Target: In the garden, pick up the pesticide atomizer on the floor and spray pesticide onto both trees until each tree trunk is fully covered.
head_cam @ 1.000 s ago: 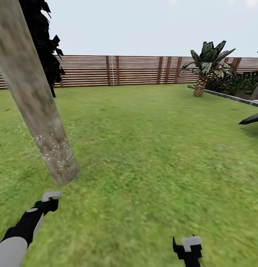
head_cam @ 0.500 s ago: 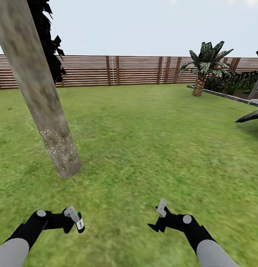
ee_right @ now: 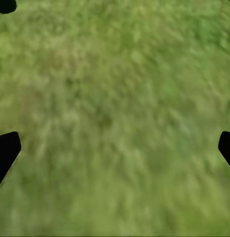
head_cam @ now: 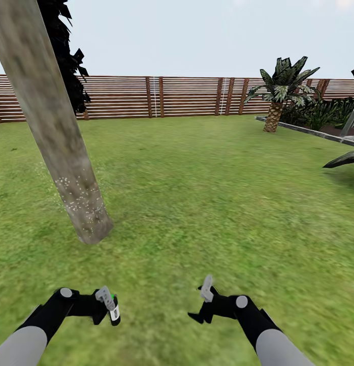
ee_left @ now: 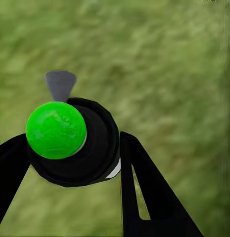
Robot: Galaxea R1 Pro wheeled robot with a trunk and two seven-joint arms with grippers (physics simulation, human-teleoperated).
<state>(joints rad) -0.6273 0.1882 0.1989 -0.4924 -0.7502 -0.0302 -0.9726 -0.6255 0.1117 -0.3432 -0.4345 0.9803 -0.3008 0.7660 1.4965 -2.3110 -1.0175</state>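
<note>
- The atomizer sits clamped in the left tool, low over the lawn; in the left wrist view its black round body lies between two black fingers, and its cap reads bright green, not red.
- A white label band shows on the bottle's side.
- The trunk leans up and left beyond the left tool, well apart from it; it is a smooth, mottled grey-beige column.
- Whitish specks of pesticide dot its lower part and the grass just beside it.
- The right tool holds nothing; its finger tips stand wide apart over blurred grass.
- A brown slat fence backs the lawn, with a striped palm at the right.
</note>
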